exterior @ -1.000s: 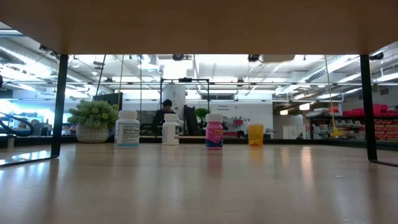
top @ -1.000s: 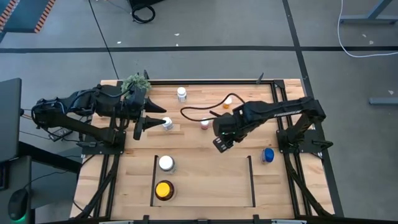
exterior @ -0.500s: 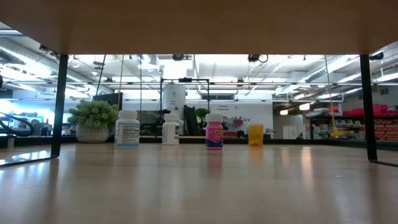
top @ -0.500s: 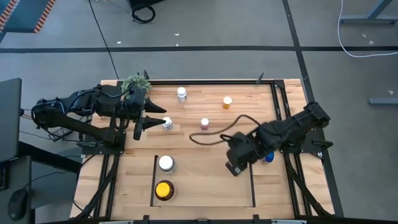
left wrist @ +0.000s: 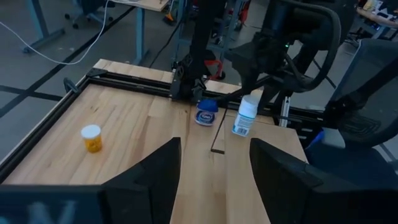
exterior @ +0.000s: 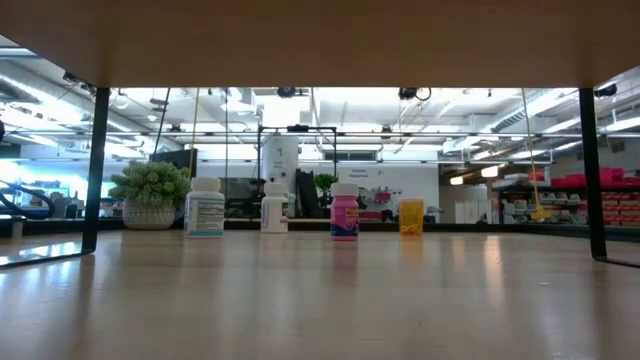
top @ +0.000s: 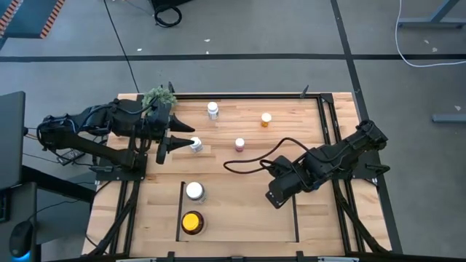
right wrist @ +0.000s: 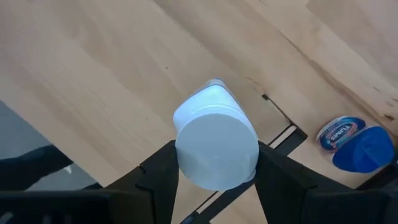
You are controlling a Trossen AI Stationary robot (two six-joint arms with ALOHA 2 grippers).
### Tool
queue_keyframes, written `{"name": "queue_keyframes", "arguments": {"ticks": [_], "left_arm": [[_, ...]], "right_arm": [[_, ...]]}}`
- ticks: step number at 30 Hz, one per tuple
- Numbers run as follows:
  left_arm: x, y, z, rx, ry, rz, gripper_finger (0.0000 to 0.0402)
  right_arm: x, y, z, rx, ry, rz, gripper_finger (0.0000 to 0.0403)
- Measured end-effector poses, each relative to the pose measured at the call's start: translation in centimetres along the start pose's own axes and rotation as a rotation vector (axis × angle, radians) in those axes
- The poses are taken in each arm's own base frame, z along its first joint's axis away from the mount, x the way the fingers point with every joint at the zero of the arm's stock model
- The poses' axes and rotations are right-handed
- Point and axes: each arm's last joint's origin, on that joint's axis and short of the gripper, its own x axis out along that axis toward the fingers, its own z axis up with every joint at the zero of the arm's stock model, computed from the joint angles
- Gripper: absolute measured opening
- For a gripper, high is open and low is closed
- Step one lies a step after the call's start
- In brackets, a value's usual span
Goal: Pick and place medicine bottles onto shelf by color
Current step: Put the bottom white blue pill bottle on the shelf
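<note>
Right end effector [right wrist: 214,180] is clamped on your white-capped white round bottle [right wrist: 216,144], hovering over the light wood bench [right wrist: 93,68]; left end effector [left wrist: 214,165] is spread open.

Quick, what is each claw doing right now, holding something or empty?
Left gripper: open and empty, beside a small white bottle.
Right gripper: shut on a white-capped bottle, at the shelf's right rail.

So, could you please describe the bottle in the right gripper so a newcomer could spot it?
Start at the wooden table and follow the right arm to the shelf's right-hand rail. The right gripper is shut on a white-capped bottle, the only bottle held off the table.
</note>
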Motion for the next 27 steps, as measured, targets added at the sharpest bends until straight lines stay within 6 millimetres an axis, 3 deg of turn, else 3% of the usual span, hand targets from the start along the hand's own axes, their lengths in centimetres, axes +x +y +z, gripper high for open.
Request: {"name": "queue_keyframes", "arguments": {"ticks": [27], "left_arm": [[0.0,0.0,-0.2,-0.013,0.024,0.006,0.0192]], "right_arm": [[1.9,0.0,-1.2,-0.023,-0.002,-0.046,0.0194]]}}
